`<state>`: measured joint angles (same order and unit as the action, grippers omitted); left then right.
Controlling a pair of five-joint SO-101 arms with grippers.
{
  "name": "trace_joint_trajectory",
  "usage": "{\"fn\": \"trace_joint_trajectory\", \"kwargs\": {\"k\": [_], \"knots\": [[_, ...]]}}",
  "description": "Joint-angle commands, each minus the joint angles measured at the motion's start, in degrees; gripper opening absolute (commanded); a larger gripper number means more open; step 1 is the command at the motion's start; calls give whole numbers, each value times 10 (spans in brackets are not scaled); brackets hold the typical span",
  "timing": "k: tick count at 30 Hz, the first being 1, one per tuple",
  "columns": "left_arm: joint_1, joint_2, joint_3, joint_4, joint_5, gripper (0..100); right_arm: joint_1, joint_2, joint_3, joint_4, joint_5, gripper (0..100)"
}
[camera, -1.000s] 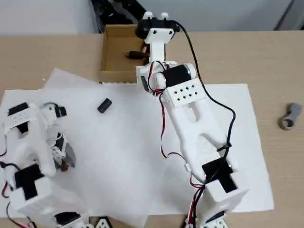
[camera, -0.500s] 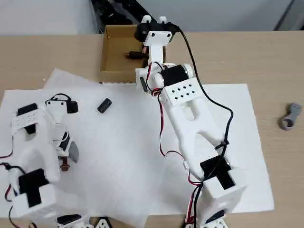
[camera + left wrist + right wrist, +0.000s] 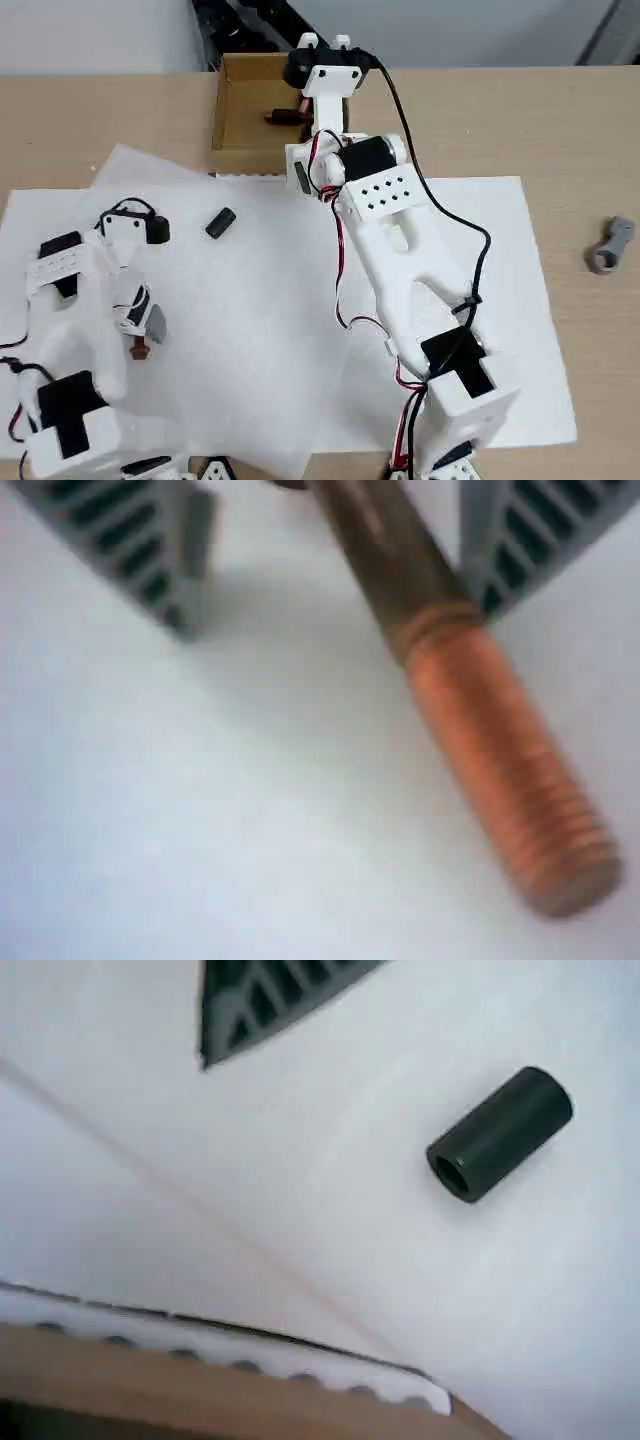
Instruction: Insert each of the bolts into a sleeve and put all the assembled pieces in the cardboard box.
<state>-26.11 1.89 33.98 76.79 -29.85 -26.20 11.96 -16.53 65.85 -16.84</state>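
The left gripper stands open around a copper bolt, which runs out aslant from between its jaws. The smooth shank lies against one ribbed jaw, a gap shows between it and the other, and the threaded end sticks out past the tips. Jaws and bolt are over the white paper. The black sleeve lies on its side on that paper, well ahead of these jaws and apart from them, between them and the cardboard box.

The right arm reaches to the near wall of the box. Whether the right gripper stands wide or narrow cannot be told. In its wrist view the sleeve lies beyond its tip, untouched, open end showing, with the box's edge close by. One assembled piece, dark with a copper end, lies inside the box. A grey part sits on the bare table, far from both pairs of jaws.
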Motion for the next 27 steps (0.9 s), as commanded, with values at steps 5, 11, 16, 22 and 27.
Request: {"fn": "trace_joint_trajectory", "kwargs": {"k": [5,11,16,22,27], "knots": [[-3,-2,-49,-16,-59,5,10,-7,-26,-3,-2,184],[-2,-2,-153,74,-123,5,15,-8,-26,1,-3,184],[-2,-2,-226,170,-198,5,15,-8,-26,-1,-3,184],[-1,-2,-276,236,-272,6,15,-8,-26,-2,-3,184],[-2,-2,-307,236,-274,6,15,-8,-27,-3,-2,184]]}}
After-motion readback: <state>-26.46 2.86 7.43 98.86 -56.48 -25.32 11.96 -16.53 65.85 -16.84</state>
